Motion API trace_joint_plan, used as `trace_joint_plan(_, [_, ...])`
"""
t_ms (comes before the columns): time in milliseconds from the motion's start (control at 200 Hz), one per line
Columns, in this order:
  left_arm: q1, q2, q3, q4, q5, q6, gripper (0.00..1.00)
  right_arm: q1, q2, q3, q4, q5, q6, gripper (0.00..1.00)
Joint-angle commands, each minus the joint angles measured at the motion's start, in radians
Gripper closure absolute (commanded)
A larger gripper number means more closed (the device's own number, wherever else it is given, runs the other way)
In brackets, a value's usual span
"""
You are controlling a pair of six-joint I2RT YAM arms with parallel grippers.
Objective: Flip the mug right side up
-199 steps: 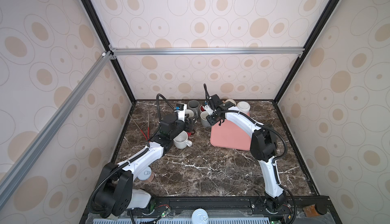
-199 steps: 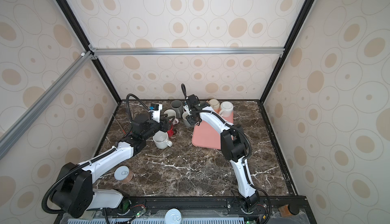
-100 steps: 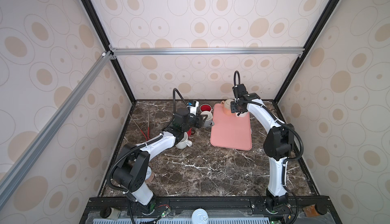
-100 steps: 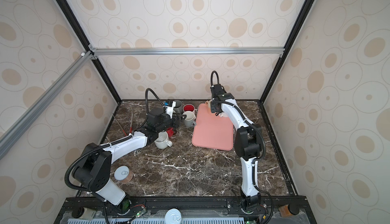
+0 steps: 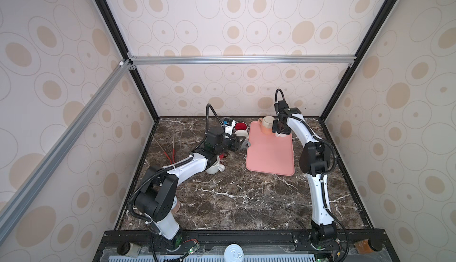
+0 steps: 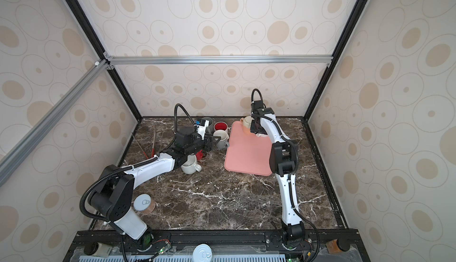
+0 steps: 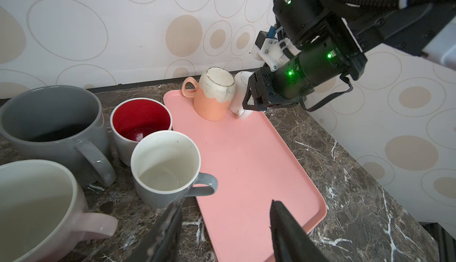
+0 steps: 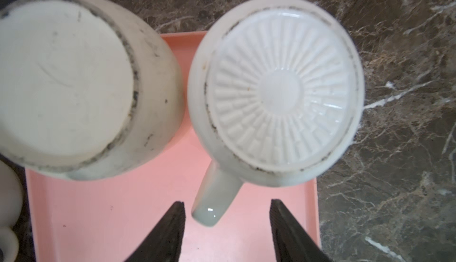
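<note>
The right gripper point(image 8: 225, 206) swings from the upright mugs point(image 5: 241, 133) toward 3 o'clock, jaws widening, and now hangs over the overturned white mug point(image 8: 276, 88); the left gripper point(image 7: 224, 204) shifts toward 3 o'clock too.

I find no writing, brand or number that can be read. The upturned base of the white mug point(image 8: 276, 90) bears only moulded ribs; the speckled mug point(image 8: 66, 83) beside it has a blank base. The blue patch point(image 6: 197, 123) by my left wrist camera is too small to make out.
</note>
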State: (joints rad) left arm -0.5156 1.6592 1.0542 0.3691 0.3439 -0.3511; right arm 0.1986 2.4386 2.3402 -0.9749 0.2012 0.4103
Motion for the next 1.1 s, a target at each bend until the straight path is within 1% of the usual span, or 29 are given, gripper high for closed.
trace_joint_plan(0, [0.005, 0.001, 0.023, -0.011, 0.013, 0.027, 0.42, -0.004, 0.026, 0.04, -0.043, 0.017, 0.038, 0.42])
trace_joint_plan(65, [0.007, -0.002, 0.02, -0.011, 0.012, 0.029, 0.42, -0.004, 0.027, 0.032, -0.045, 0.028, 0.032, 0.46])
trace_joint_plan(255, [0.007, 0.0, 0.019, -0.007, 0.021, 0.024, 0.42, -0.005, -0.017, -0.035, -0.031, 0.04, 0.003, 0.68])
trace_joint_plan(290, [0.008, 0.001, 0.02, -0.008, 0.022, 0.023, 0.42, -0.005, -0.028, -0.08, -0.027, 0.041, 0.0, 0.71])
trace_joint_plan(405, [0.006, -0.005, 0.022, -0.011, 0.027, 0.02, 0.42, -0.007, -0.068, -0.141, -0.008, 0.042, -0.013, 0.79])
trace_joint_plan(620, [0.008, -0.033, 0.012, -0.028, 0.025, 0.021, 0.42, -0.008, -0.122, -0.24, 0.031, 0.034, -0.041, 0.88])
trace_joint_plan(880, [0.008, -0.068, -0.031, -0.029, 0.019, 0.019, 0.42, -0.007, -0.24, -0.366, 0.062, -0.033, -0.045, 0.9])
trace_joint_plan(1095, [0.007, -0.094, -0.043, -0.026, 0.03, 0.001, 0.42, 0.013, -0.4, -0.552, 0.103, -0.091, -0.038, 0.92])
